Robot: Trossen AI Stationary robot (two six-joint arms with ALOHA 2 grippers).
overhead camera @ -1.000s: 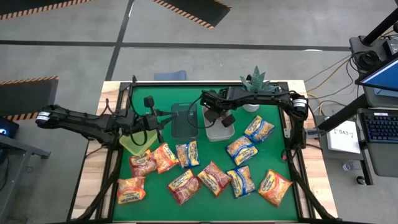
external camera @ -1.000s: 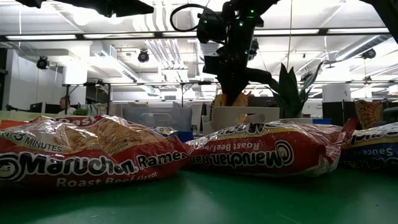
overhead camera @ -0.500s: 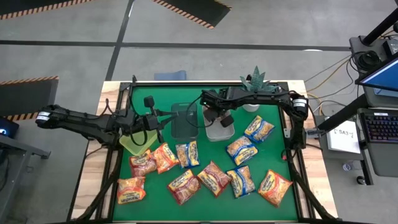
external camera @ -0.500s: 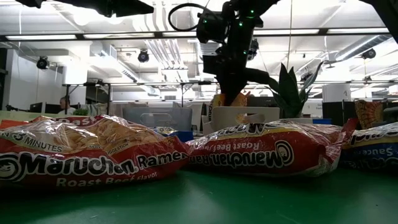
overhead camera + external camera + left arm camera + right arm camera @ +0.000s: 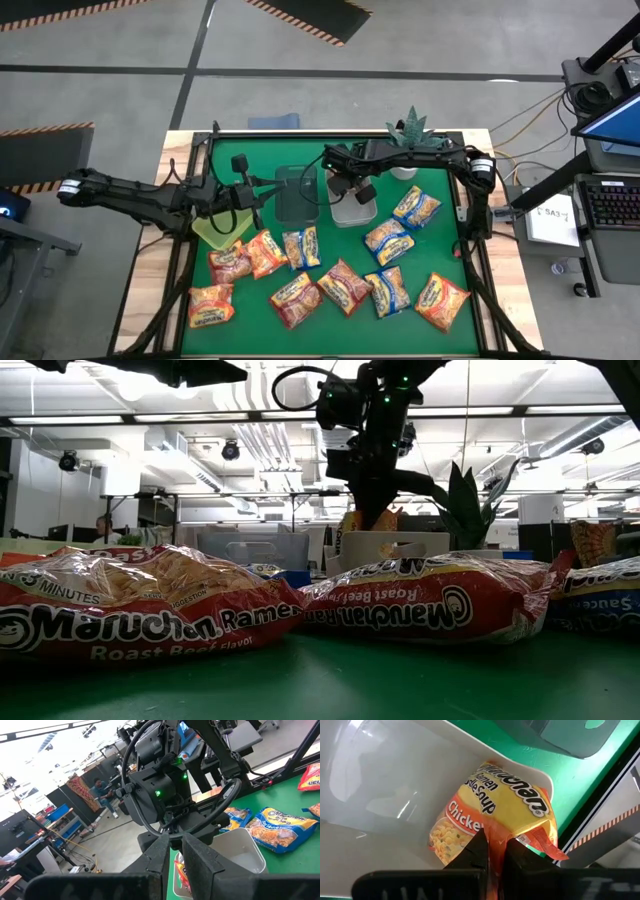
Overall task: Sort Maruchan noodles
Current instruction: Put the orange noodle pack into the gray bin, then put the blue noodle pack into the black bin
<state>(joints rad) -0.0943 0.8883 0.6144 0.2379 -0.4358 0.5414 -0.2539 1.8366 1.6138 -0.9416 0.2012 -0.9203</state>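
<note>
While the right gripper pinches the crinkly orange-and-yellow chicken noodle packet over the pale grey plastic bin, I'd lower it well inside before releasing; the left gripper, jaws nearly together and empty, waits beside the bins.

A wood-edged table topped with a green mat carries three bins in a row: green bin, dark bin, pale bin. Ramen packets lie scattered across the mat in front of them, and a small plant stands at the far edge.

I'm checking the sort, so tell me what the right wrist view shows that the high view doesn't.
Only the right wrist view shows the right gripper shut on an orange Chicken packet hanging inside the white bin. Only the high view shows the loose packets on the green mat, the dark bin, and the left gripper by the dark bin. Both show the white bin.
</note>
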